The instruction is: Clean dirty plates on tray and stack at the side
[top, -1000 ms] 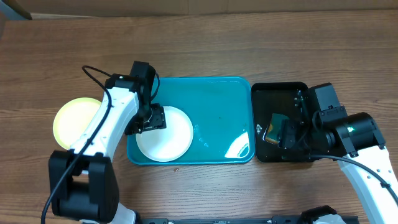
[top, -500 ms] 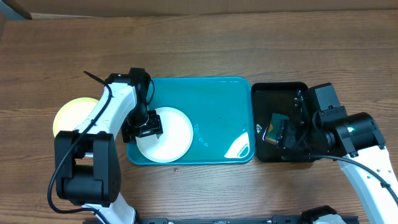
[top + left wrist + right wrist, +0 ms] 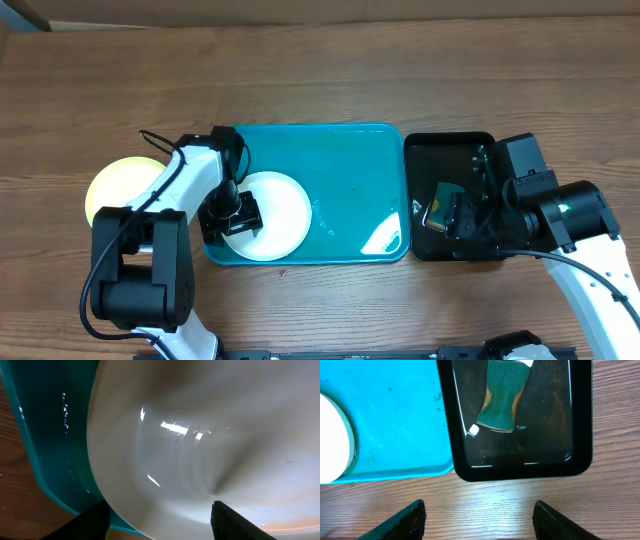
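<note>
A white plate lies in the front left corner of the turquoise tray. My left gripper is low over the plate's left rim. In the left wrist view the plate fills the picture, and its rim runs between the spread fingers of the open left gripper. Nothing is gripped. A pale yellow-green plate rests on the table left of the tray. My right gripper hovers open over the black tray's front edge. The right gripper has only bare wood between its fingers.
A narrow black tray stands right of the turquoise tray and holds a green sponge with a brown side. Water glints on the turquoise tray's floor. A black cable loops off the left arm.
My left gripper has slid along the white plate's left edge toward the front of the tray. The right arm and both plates have stayed where they were.
</note>
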